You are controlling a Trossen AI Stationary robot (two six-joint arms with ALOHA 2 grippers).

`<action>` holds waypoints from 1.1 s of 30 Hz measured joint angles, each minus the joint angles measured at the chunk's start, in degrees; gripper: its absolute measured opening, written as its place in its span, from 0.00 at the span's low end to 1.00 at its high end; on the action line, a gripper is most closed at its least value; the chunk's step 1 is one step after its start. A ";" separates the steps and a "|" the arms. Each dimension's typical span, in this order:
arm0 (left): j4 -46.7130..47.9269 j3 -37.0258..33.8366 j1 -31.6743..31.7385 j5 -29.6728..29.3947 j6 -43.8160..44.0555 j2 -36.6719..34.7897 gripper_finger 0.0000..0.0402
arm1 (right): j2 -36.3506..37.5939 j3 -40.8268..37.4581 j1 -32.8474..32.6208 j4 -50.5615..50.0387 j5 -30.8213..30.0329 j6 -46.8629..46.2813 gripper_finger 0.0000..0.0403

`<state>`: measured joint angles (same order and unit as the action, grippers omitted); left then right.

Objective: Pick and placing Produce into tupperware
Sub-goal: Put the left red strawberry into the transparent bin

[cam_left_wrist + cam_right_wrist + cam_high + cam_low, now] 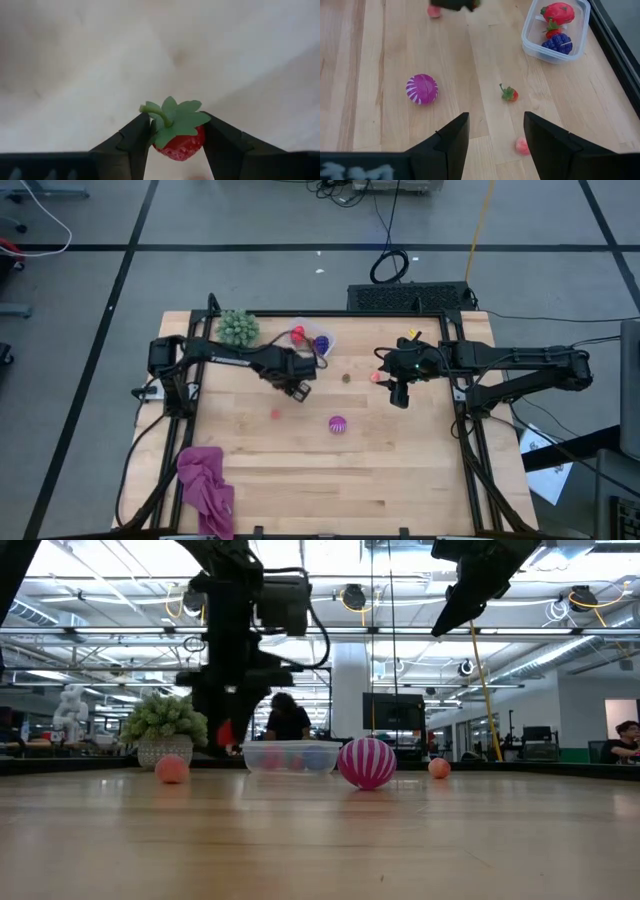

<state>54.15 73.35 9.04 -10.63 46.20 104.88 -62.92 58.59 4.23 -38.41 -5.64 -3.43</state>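
From the high view, a wooden table (pixel 400 470) is seen from straight above, with the left gripper (pixel 297 388) held over its middle and the clear tupperware (pixel 312 340) just beyond it at about one o'clock, already holding red and blue-purple pieces. The right gripper (pixel 400 394) hangs at three o'clock from the left one, well apart from it. A magenta-striped ball (pixel 337 424) lies at five o'clock from the left gripper, and a small pink piece (pixel 275 414) at seven o'clock. In the low view, the striped ball and the tupperware (pixel 290 756) are seen on the table, with the left arm raised above them. In the left wrist view, a toy strawberry (pixel 179 140) is pinched between the left gripper's narrowly parted fingers (pixel 134 145), its green leaves standing up between them. In the right wrist view, the right gripper's fingers (pixel 451 142) are spread wide and empty, and a second small strawberry (pixel 509 93) is seen lying on the table between the ball and the tub. The carrying step is judged to be in hand; the next move calls for the strawberry to be brought over the tub and let go inside its rim.
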 joint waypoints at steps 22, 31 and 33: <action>-17.91 7.20 18.88 -0.51 -21.22 3.60 0.42 | 0.02 0.00 0.00 0.02 -0.01 -0.01 0.45; -22.75 7.16 19.03 3.33 -22.17 9.51 0.42 | 0.00 0.02 -0.20 0.07 -0.01 0.00 0.45; -22.90 7.16 19.05 3.38 -22.42 10.04 0.42 | 0.00 0.02 -0.20 0.14 -0.01 -0.01 0.45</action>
<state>31.24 80.51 28.10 -7.25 23.78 114.93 -62.92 58.61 4.03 -38.28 -5.65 -3.43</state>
